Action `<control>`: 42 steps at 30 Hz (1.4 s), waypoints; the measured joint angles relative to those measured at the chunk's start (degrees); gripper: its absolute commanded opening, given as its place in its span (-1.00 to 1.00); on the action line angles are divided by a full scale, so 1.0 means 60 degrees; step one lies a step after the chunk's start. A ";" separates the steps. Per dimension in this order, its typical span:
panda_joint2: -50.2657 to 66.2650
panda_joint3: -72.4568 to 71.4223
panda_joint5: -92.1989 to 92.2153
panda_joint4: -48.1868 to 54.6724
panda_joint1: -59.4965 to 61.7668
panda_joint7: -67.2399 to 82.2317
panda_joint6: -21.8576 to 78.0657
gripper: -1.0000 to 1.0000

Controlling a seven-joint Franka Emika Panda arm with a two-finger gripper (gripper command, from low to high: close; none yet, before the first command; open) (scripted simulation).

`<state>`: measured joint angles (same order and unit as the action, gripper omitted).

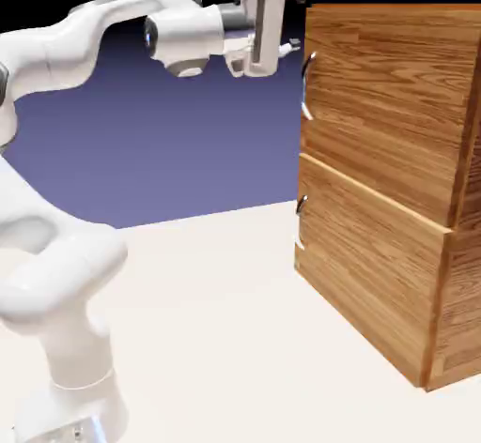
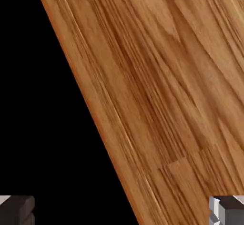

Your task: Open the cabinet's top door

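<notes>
Two fingers spread wide: gripper (image 1: 293,21) empty, near top door (image 1: 376,103) handle (image 1: 306,83).

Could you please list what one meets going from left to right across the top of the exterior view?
Arm → pincer → top door's handle → cabinet.

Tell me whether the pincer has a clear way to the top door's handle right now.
Probably yes. The pincer stands open, level with the cabinet's top, just left of the top door. The handle sits slightly lower on that front, with nothing between. The hand view shows only wood grain, no handle.
</notes>
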<state>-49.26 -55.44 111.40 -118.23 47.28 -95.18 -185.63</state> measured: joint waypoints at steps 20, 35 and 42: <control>-0.1239 -0.4138 0.8314 0.3192 0.3580 -0.3934 -0.0867 0.00; -0.0972 -0.5422 0.6267 0.4488 0.5384 -0.6010 -0.0987 -1.00; -0.1138 -0.5630 0.3593 0.4018 0.5305 -0.8915 -0.0854 -1.00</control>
<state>-56.08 -89.22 132.95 -94.13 79.11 -148.67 -190.75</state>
